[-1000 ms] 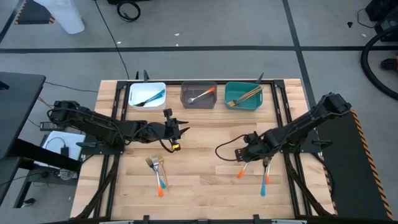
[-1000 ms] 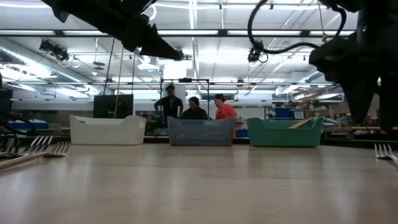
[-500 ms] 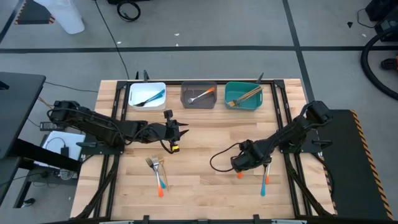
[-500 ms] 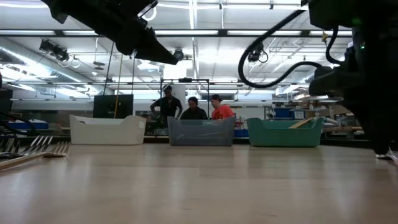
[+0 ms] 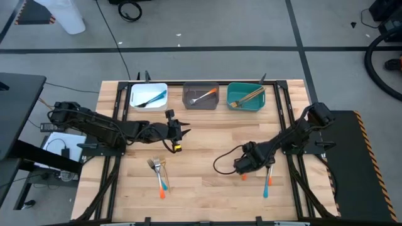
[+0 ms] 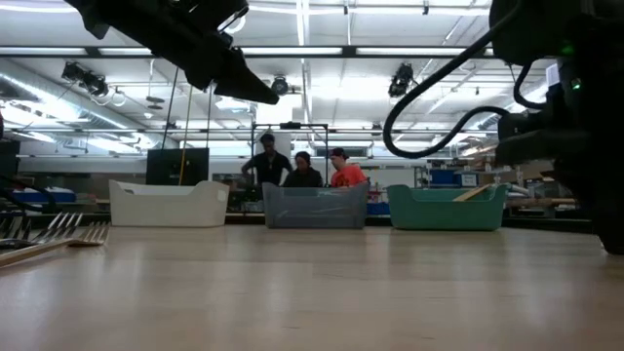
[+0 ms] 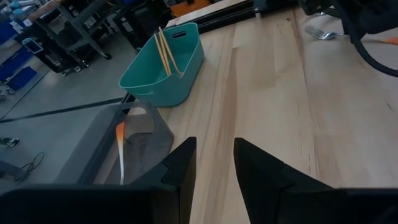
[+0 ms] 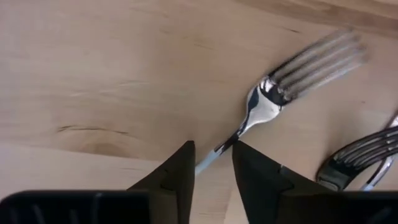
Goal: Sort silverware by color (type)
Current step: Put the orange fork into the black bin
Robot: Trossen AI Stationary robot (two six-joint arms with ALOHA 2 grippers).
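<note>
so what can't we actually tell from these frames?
- Handle colour of the fork between the right gripper fingers: mostly hidden, but its orange end shows in the high view.
- Whether that fork is pinched yet: not clear.
- Loose forks at the table's front left: overlapping, too small to count in the high view.
- Grey bin contents: blurred by its wall in the low view.
- Left gripper: holds nothing.

White bin (image 5: 148,96), grey bin (image 5: 201,97), teal bin (image 5: 245,96) at twelve o'clock; pale wooden table (image 5: 201,188); dark arms.
</note>
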